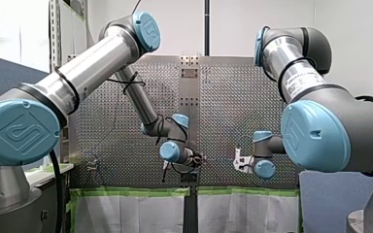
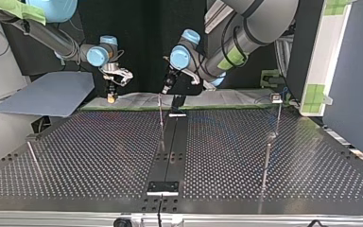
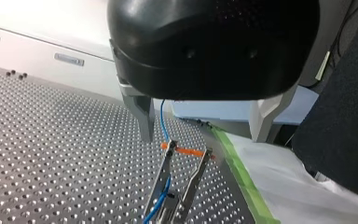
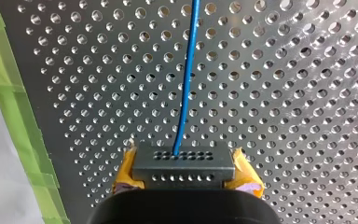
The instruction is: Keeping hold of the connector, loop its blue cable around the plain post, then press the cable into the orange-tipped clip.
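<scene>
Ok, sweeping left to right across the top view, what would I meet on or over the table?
Thin post at the view's left → my right hand → central metal upright → second post at the view's right.

You may pass over the perforated metal table [image 2: 99,156]; a thin metal post [image 2: 266,161] and the orange-tipped two-pronged clip [image 3: 165,172] below my left gripper [image 3: 203,137] obstruct.

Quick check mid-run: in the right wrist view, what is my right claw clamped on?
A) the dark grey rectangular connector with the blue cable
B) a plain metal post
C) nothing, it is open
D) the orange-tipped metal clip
A: the right claw has its yellow pads pressed on both sides of the dark grey rectangular connector, and the thin blue cable runs from its holed face out over the perforated metal table.
</scene>
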`<state>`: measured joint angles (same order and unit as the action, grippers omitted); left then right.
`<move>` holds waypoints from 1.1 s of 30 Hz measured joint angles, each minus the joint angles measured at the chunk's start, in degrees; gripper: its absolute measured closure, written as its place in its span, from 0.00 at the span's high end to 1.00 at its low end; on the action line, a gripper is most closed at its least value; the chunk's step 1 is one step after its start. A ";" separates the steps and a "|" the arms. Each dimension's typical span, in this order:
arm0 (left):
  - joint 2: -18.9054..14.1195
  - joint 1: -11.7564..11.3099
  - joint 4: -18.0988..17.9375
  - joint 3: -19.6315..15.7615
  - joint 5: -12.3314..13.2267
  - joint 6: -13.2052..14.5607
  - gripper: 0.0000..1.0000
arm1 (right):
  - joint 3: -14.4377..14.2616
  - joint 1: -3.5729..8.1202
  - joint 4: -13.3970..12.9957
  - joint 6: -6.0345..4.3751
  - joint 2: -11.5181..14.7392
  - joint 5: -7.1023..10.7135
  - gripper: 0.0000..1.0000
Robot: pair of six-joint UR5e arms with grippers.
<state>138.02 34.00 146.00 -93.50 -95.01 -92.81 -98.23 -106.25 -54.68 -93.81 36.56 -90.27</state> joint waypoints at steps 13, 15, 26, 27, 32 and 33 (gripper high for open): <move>0.00 0.13 0.09 -0.03 -1.95 -0.06 0.99 | 0.00 0.01 -0.11 -0.01 -0.05 0.00 0.13; 0.00 0.27 0.17 -0.01 -2.88 -0.06 0.99 | 0.00 0.01 -0.14 -0.04 -0.06 0.00 0.13; 0.00 0.90 0.43 -0.11 -5.17 0.02 0.99 | 0.00 0.02 -0.17 -0.11 -0.11 0.00 0.13; -0.02 0.94 0.58 -0.19 -5.40 0.11 0.99 | 0.00 0.02 -0.14 -0.11 -0.12 0.00 0.13; -1.47 1.56 0.02 -1.86 -7.61 1.82 0.99 | 0.00 0.03 0.09 0.00 -0.12 0.00 0.13; -1.90 1.70 -0.37 -2.32 -8.08 2.09 0.99 | 0.00 0.03 0.17 0.04 -0.12 0.00 0.13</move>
<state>136.12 35.70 145.64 -95.82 -103.09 -90.72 -98.23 -106.22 -54.50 -93.77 36.44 -90.27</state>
